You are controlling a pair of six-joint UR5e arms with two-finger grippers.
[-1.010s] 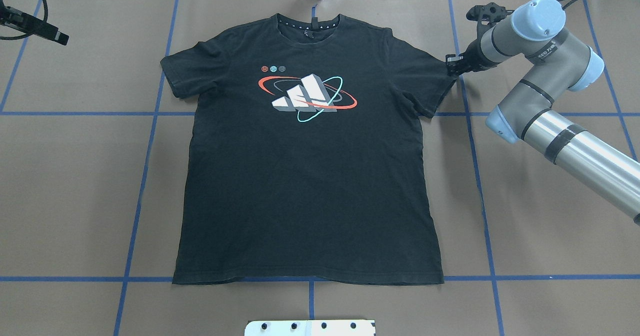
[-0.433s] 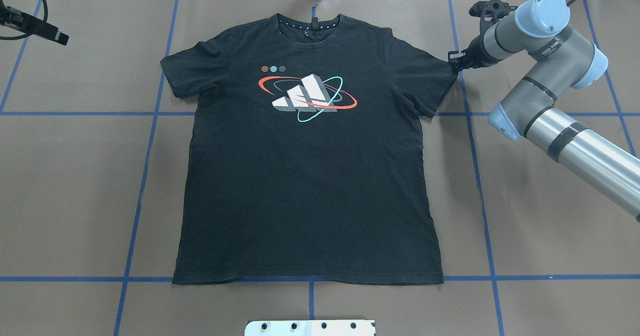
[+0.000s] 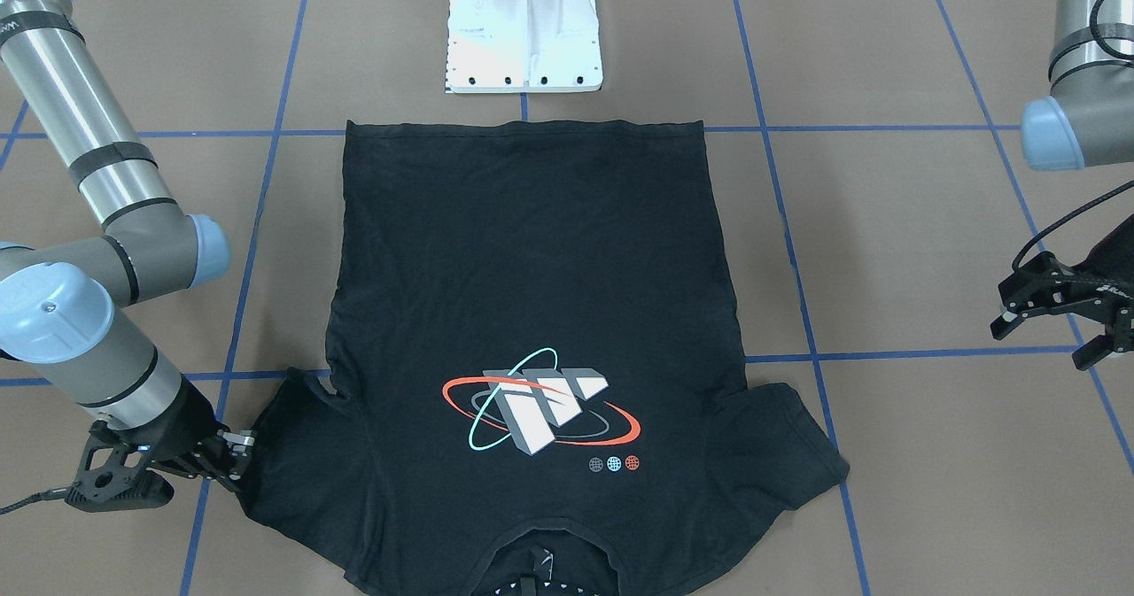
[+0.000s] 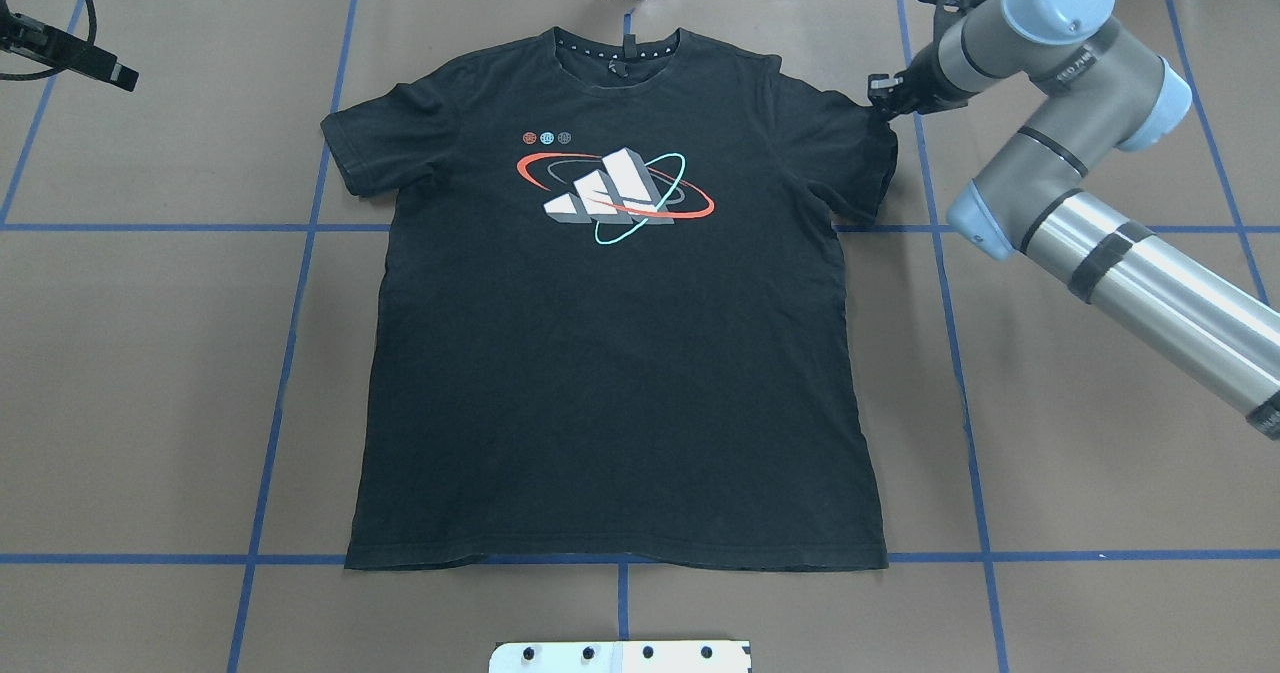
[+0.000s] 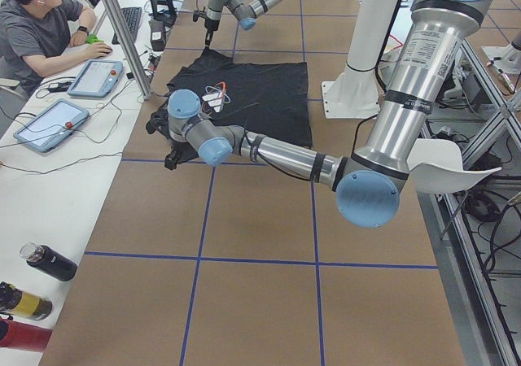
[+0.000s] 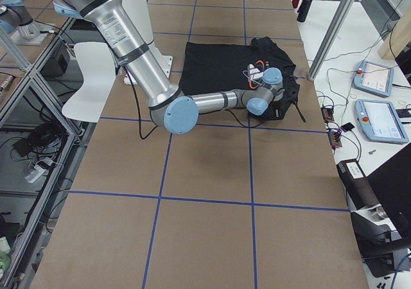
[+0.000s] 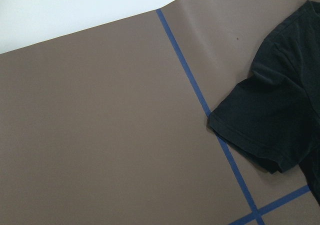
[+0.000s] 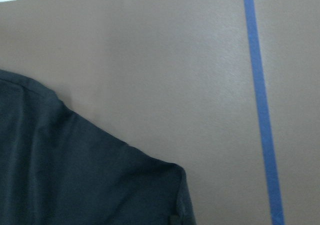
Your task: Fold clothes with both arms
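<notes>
The clothes are one black T-shirt lying flat with its graphic up and its collar at the far edge. My right gripper is shut on the tip of the shirt's right-hand sleeve, which is drawn up and inward. From the front, the same right gripper pinches that sleeve's edge. My left gripper hangs open over bare table, well away from the other sleeve. Only a dark end of the left gripper shows from overhead. The left wrist view shows that sleeve and no fingers.
The white pedestal base stands just behind the shirt's hem. Blue tape lines grid the brown table. A person sits at a side desk with tablets. Bottles lie on that desk.
My right gripper has moved toward the far edge and inward over the shirt, taking the sleeve tip with it. The left arm has not moved.
</notes>
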